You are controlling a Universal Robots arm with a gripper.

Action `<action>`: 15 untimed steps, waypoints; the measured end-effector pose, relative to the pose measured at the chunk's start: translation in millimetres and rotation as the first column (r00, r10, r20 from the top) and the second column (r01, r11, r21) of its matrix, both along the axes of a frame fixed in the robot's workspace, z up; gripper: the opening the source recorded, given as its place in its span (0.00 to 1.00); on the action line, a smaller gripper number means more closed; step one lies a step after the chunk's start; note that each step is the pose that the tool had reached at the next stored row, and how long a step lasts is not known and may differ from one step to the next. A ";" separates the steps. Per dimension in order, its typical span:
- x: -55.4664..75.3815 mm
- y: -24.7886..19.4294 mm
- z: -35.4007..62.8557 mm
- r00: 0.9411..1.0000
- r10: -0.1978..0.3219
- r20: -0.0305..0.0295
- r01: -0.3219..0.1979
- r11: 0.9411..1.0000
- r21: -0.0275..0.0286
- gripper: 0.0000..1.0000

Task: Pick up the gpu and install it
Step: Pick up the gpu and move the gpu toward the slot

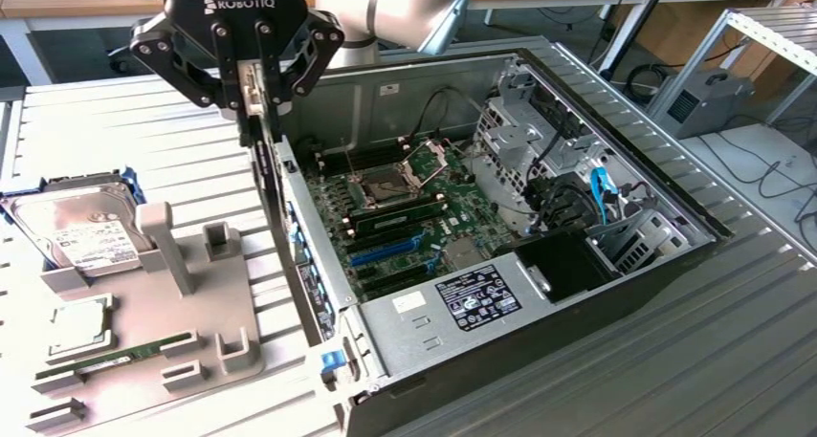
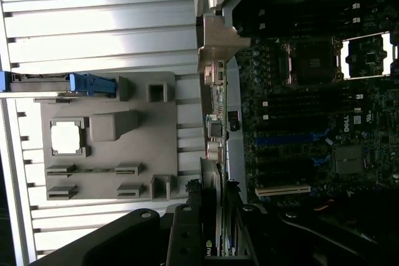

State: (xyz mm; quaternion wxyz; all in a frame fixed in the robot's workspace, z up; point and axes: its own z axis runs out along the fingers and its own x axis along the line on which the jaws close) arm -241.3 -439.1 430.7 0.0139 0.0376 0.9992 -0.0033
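Exterior view is showing the hand (image 1: 255, 93) clamping the gpu (image 1: 262, 131) by its upper edge. The card is hanging edge-down, likely so that its lower edge can meet a slot. It is hovering over the rear wall of the open computer case (image 1: 613, 265), just beside the motherboard (image 1: 408, 203), and is not yet seated. Wrist view is looking along the thin card (image 2: 209, 216), which is held roughly at right angles to the blue slots (image 2: 290, 138).

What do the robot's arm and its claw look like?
The arm is made of smooth, rounded silver-grey tubes. The gripper is black, with jointed, bar-like fingers, small shiny pins, and white ROBOTIQ letters on its body.
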 end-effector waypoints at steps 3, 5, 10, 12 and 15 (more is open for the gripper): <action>0.8 0.0 0.0 1.000 0.000 0.000 0.000 1.000 0.000 0.26; 1.4 0.0 -0.1 1.000 0.000 0.000 0.000 1.000 0.000 0.26; 4.8 0.0 -0.1 1.000 0.000 0.000 0.000 1.000 0.000 0.26; 6.0 0.0 -0.2 1.000 0.000 0.000 0.000 1.000 0.000 0.26; 7.7 0.0 -0.2 1.000 0.000 0.000 0.000 1.000 0.000 0.26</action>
